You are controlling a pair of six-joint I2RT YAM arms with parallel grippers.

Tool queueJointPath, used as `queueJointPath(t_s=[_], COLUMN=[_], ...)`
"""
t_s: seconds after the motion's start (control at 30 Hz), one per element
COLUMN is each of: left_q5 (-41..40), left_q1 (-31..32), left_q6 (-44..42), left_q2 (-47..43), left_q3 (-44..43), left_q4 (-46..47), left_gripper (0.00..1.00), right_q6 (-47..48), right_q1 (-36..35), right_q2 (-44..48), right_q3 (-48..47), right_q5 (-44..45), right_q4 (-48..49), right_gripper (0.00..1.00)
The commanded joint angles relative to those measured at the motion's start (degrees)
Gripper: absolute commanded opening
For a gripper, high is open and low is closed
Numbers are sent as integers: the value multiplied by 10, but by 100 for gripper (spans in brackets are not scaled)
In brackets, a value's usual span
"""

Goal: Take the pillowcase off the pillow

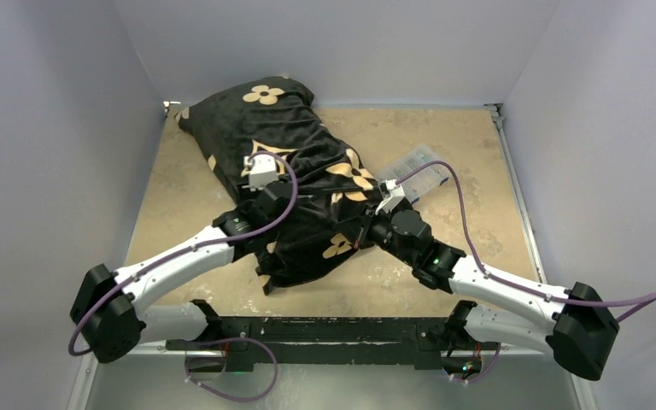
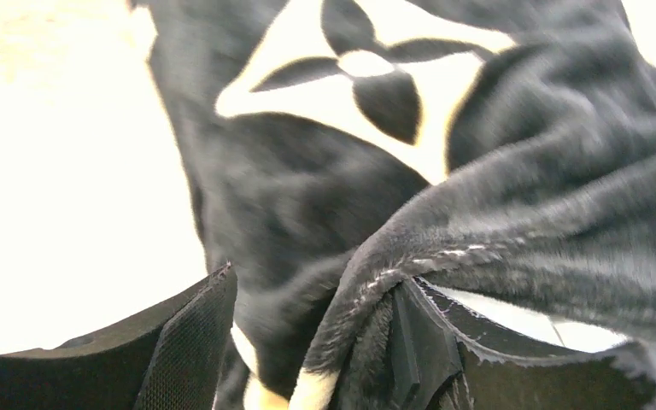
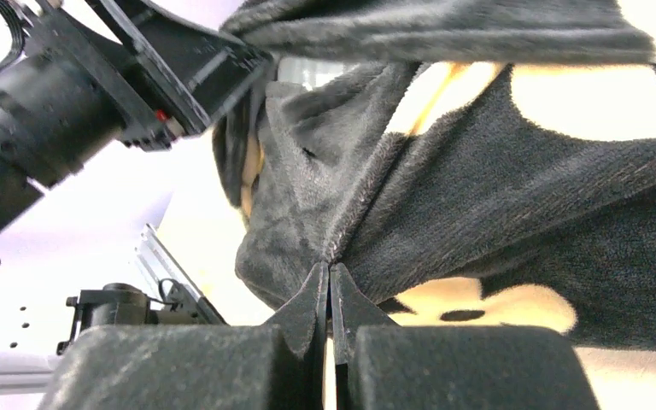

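Observation:
The black plush pillowcase (image 1: pixel 299 184) with tan flower and star motifs lies diagonally across the table, bulging with the pillow, which is hidden inside it. My left gripper (image 1: pixel 258 171) rests on the cover's middle. In the left wrist view its jaws (image 2: pixel 316 282) stand apart around a raised fold of the stitched hem (image 2: pixel 410 260). The right finger (image 2: pixel 423 342) touches the plush; the left finger (image 2: pixel 192 342) is clear of it. A pale strip (image 2: pixel 512 316) shows under the hem. My right gripper (image 1: pixel 369 213) (image 3: pixel 330 272) is shut, pinching a pucker of the pillowcase (image 3: pixel 444 196) at its tips.
A clear plastic packet (image 1: pixel 418 168) lies on the tan tabletop (image 1: pixel 478 239) just right of the cover. White walls enclose the table on three sides, with metal rails (image 1: pixel 512 188) along its edges. The left arm's wrist (image 3: pixel 77 85) fills the upper left of the right wrist view.

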State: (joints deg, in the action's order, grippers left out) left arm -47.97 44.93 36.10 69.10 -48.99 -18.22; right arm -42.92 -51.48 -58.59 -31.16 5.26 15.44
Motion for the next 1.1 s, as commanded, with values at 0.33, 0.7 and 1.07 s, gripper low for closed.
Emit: queueJointPath(t_s=[0.33, 0.7, 1.07], left_q5=[154, 267, 296], left_q1=[-119, -118, -118], left_q6=[50, 39, 43], left_q2=[18, -30, -51], left_q3=[48, 103, 132], left_q4=[67, 101, 124], left_gripper=[63, 65, 66], right_q6=[1, 29, -36], right_q1=[-6, -6, -5], right_q2=[36, -78, -300], right_q3=[-30, -212, -361], right_q5=[-17, 68, 194], right_q4=[-54, -130, -230], right_gripper=[14, 98, 99])
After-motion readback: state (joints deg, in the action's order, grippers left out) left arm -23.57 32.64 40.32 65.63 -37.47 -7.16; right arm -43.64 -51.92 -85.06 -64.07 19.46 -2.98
